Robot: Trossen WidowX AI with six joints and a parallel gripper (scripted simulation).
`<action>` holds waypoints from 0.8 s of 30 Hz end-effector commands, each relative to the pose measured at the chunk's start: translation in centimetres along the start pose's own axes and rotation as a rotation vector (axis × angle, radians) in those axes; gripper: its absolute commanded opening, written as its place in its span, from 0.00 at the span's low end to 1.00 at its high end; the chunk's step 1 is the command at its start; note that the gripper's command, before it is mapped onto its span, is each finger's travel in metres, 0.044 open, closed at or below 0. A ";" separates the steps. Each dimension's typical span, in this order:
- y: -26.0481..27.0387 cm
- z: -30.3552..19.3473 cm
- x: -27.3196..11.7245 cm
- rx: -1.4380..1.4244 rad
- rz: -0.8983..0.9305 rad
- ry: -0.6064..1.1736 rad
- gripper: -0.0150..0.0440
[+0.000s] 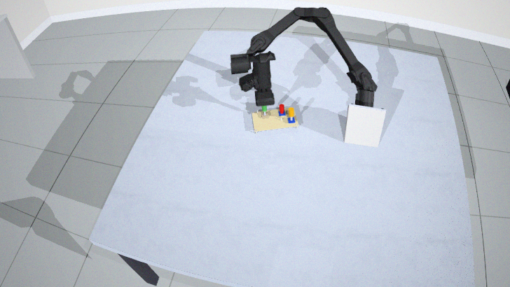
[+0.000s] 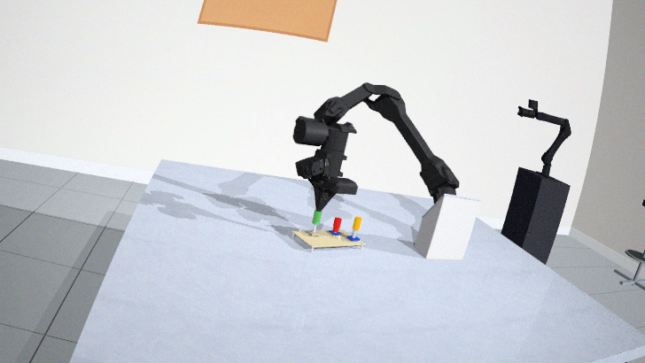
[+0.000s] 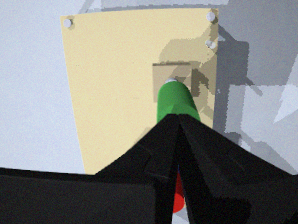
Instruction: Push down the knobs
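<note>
The tan circuit board (image 1: 269,124) (image 2: 329,242) (image 3: 110,75) stands on short legs. A green knob (image 1: 264,108) (image 2: 316,218) (image 3: 176,100) sits high on its shaft, with bare shaft below it, above a tan-grey potentiometer (image 3: 160,75). A yellow knob (image 1: 291,111) (image 2: 356,223) also stands high, with bare shaft over its blue potentiometer (image 1: 291,120) (image 2: 353,238). A red knob (image 1: 281,108) (image 2: 337,224) (image 3: 178,202) sits low, close to its blue base. My gripper (image 2: 318,210) (image 3: 176,124) is shut and empty, its tips at the top of the green knob; contact looks likely.
The red and yellow knobs stand upright on the board, to the right of the green one in the top and exterior views. A white block (image 1: 364,125) (image 2: 451,227) stands farther right, by the arm's base. Small pins stick up from the board.
</note>
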State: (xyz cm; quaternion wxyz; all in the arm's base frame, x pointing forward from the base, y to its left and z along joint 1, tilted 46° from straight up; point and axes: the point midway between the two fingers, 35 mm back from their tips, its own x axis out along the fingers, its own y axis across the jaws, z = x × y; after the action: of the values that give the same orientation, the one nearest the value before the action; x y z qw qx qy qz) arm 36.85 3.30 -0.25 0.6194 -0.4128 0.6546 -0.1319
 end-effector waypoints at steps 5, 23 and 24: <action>-0.3 0.1 1.5 0.015 0.000 0.016 0.25; -0.3 0.0 2.3 0.015 0.000 0.016 0.25; -0.3 0.0 2.5 0.015 0.000 0.016 0.25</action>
State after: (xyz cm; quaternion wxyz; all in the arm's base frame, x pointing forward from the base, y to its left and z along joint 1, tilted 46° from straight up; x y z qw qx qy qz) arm 36.80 3.17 -0.47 0.6204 -0.4167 0.6521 -0.1271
